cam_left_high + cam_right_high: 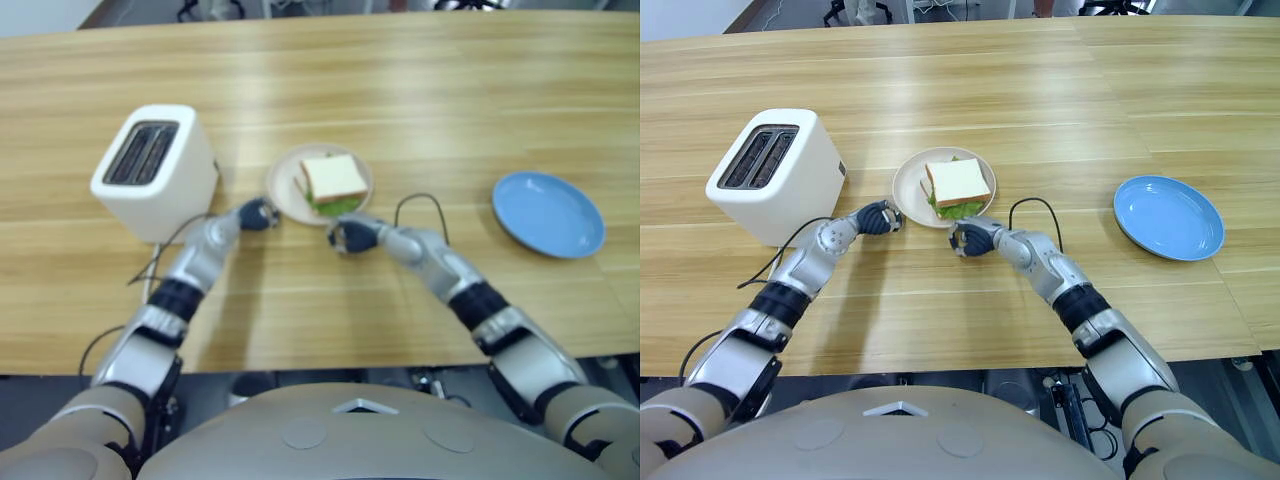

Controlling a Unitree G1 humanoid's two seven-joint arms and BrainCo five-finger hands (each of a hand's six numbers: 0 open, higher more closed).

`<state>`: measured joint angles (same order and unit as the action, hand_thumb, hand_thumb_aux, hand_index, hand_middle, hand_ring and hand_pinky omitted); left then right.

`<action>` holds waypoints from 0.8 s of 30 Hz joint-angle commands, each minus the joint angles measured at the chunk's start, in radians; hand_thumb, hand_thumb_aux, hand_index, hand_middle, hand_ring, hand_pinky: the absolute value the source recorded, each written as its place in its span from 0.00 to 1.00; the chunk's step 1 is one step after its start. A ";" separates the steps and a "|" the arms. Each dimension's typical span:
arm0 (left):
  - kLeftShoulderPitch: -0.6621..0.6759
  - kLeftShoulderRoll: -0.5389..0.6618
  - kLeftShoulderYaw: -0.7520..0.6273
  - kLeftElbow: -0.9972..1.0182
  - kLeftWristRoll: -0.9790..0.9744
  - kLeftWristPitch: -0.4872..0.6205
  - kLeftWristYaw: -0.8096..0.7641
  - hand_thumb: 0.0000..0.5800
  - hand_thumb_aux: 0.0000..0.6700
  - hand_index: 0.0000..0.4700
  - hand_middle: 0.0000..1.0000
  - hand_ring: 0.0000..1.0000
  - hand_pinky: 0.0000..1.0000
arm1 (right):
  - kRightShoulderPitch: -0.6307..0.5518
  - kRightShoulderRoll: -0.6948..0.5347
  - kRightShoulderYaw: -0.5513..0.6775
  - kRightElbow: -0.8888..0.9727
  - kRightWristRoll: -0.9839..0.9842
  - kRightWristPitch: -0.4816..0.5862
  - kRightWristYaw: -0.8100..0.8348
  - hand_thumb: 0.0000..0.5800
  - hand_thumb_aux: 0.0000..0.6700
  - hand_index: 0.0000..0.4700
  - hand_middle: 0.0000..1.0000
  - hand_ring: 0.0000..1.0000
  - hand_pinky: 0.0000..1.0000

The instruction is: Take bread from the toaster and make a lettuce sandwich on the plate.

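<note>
Wooden table (1040, 90) is carrying a white toaster (775, 175) at the left; a pale plate (908, 190) is sitting mid-table, holding the sandwich (958, 183), with bread lying over lettuce (960, 210); the left hand (878, 216) is curling on nothing just beside the plate's left rim; the right hand (970, 238) is curling likewise just before the plate; a blue plate (1168, 217) is lying well apart at the right.

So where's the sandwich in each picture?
Left eye view: the sandwich sits just right of centre, upper half, on the cream plate.
Right eye view: the sandwich sits at centre, upper half, on that plate.
Shared landmark: the white toaster to the plate's left.
</note>
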<state>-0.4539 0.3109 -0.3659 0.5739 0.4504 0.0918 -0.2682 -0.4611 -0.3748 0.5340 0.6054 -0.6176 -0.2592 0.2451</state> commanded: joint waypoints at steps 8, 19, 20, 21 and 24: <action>-0.137 -0.078 0.031 0.327 -0.018 -0.187 0.189 0.95 0.78 0.76 0.98 0.98 0.98 | -0.188 0.039 0.017 0.475 -0.078 -0.045 -0.358 1.00 1.00 0.98 1.00 1.00 1.00; 0.122 -0.212 0.392 -0.126 -0.538 -0.410 0.144 0.00 0.00 0.00 0.00 0.00 0.00 | 0.152 -0.026 -0.353 -0.108 0.418 -0.160 -0.243 0.00 0.00 0.00 0.00 0.00 0.00; 0.132 -0.228 0.404 -0.116 -0.550 -0.427 0.142 0.00 0.00 0.00 0.00 0.00 0.00 | 0.176 0.007 -0.405 -0.145 0.504 -0.150 -0.233 0.00 0.00 0.00 0.00 0.00 0.00; 0.138 -0.240 0.413 -0.103 -0.555 -0.443 0.144 0.00 0.00 0.00 0.00 0.00 0.00 | 0.193 0.041 -0.449 -0.171 0.581 -0.134 -0.217 0.00 0.00 0.00 0.00 0.00 0.00; 0.138 -0.285 0.452 -0.044 -0.607 -0.477 0.140 0.00 0.00 0.00 0.00 0.00 0.00 | 0.212 0.123 -0.536 -0.171 0.713 -0.112 -0.186 0.00 0.00 0.00 0.00 0.00 0.00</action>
<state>-0.3218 0.0413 0.0515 0.4810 -0.1166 -0.3669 -0.1232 -0.2733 -0.2771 0.0449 0.4180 0.0070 -0.4014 0.0376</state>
